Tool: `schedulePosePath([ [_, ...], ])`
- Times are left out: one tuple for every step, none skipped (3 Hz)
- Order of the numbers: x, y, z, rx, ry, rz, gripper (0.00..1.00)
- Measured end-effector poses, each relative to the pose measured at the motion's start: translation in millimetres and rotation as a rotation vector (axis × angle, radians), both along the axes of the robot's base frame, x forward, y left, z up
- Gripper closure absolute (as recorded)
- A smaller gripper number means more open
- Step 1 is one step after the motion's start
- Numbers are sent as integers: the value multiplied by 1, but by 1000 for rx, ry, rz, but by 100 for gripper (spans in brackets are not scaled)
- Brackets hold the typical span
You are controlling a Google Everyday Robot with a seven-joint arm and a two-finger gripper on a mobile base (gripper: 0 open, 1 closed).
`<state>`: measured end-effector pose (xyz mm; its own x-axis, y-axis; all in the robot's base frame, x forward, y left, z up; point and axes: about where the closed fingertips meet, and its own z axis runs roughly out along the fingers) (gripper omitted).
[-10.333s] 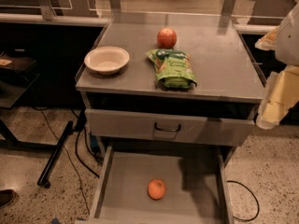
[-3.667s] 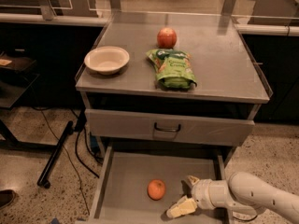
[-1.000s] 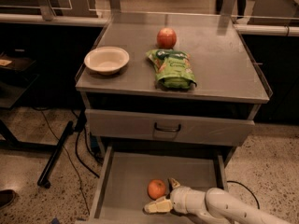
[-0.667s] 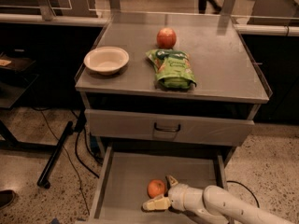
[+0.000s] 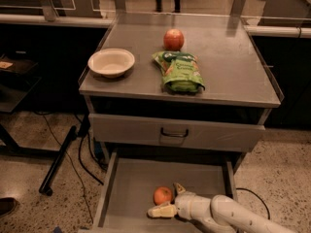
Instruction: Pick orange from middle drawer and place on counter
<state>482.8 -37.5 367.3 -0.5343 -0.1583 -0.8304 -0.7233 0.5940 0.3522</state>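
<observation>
Moved left since before, my white gripper (image 5: 164, 199) sits in the wide grey metal drawer (image 5: 126, 188), fingers (image 5: 162, 211) open on both sides of the small round orange (image 5: 163, 194).

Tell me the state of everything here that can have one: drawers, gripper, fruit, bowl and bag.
wide shallow grey metal middle drawer: pulled open
grey upper drawer front: closed
cream two-finger gripper: open, low in the drawer, straddling the orange
small round orange: on the drawer floor, not lifted
white round bowl: upright, empty
green snack bag: lying flat
red apple: sitting on the brushed-steel counter
</observation>
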Motion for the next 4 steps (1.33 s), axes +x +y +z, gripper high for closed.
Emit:
schedulePosePath([
  [0, 0, 0, 1, 1, -2, 24],
  [0, 0, 0, 1, 1, -1, 47],
  [0, 0, 0, 1, 1, -1, 70],
  [0, 0, 0, 1, 1, -1, 94],
])
